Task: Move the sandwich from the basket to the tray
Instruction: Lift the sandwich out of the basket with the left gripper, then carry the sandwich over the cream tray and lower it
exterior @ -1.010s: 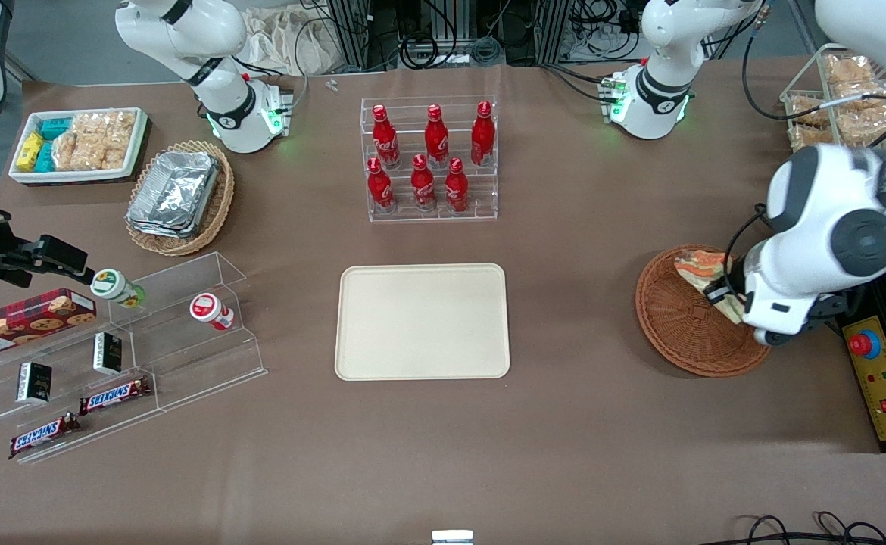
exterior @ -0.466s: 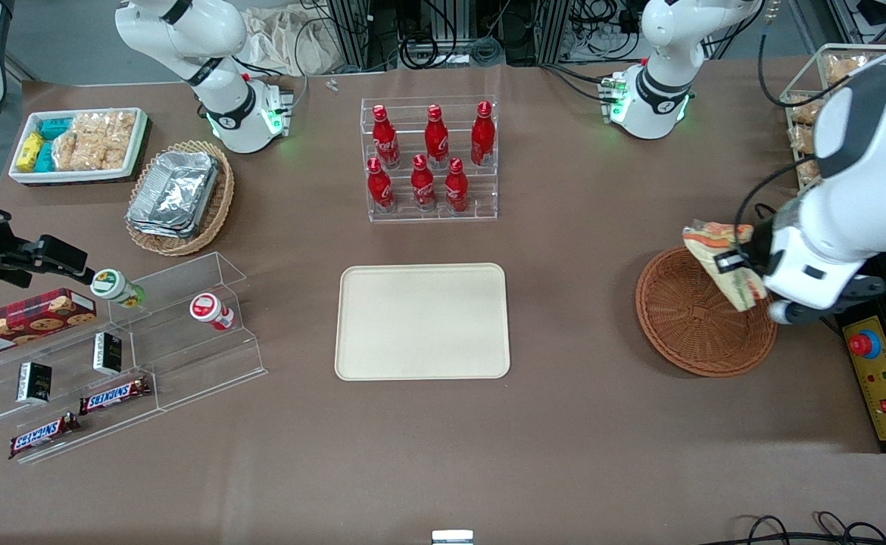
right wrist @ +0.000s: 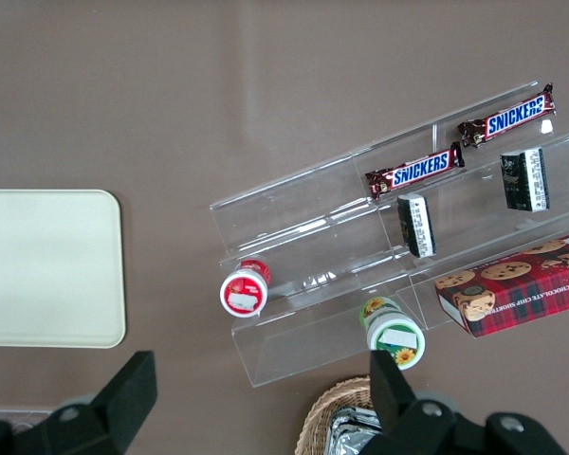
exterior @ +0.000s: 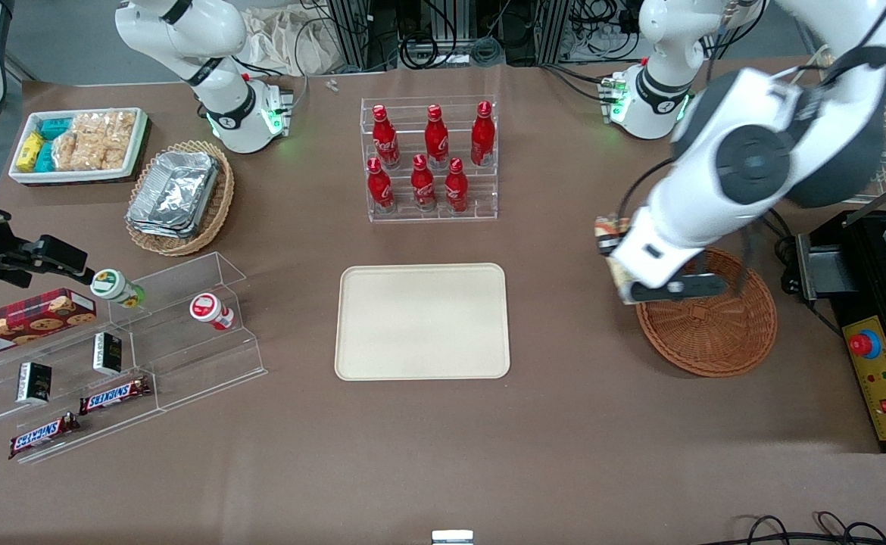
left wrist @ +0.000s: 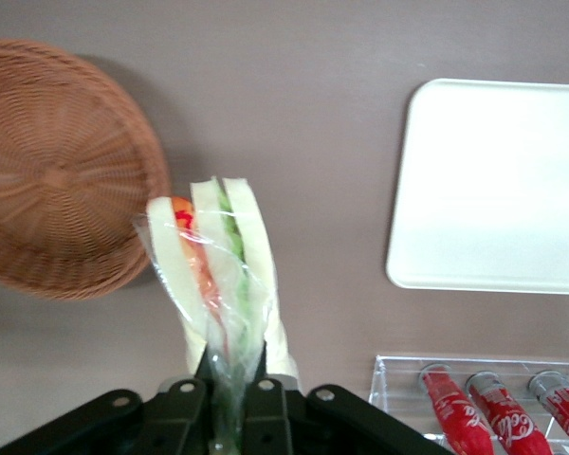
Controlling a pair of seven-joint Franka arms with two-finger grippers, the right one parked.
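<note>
The sandwich [left wrist: 213, 270], cream bread with orange and green filling in clear wrap, hangs in the air with my left gripper [left wrist: 229, 403] shut on its wrapped end. In the front view the gripper [exterior: 616, 261] and the sandwich [exterior: 606, 228] are over bare table just outside the rim of the round reddish-brown basket [exterior: 708, 325], on the side facing the tray [exterior: 422, 321]. The basket [left wrist: 57, 171] holds nothing that I can see. The cream tray [left wrist: 498, 180] lies flat with nothing on it.
A clear rack of red cola bottles [exterior: 432, 159] stands farther from the front camera than the tray. A black control box with a red button [exterior: 865, 344] sits toward the working arm's end. Acrylic snack shelves [exterior: 110, 356] and a foil-tray basket [exterior: 179, 197] lie toward the parked arm's end.
My gripper has lifted the sandwich out of the basket and carried it across the basket's rim toward the tray. The arm has swung out past the basket's rim.
</note>
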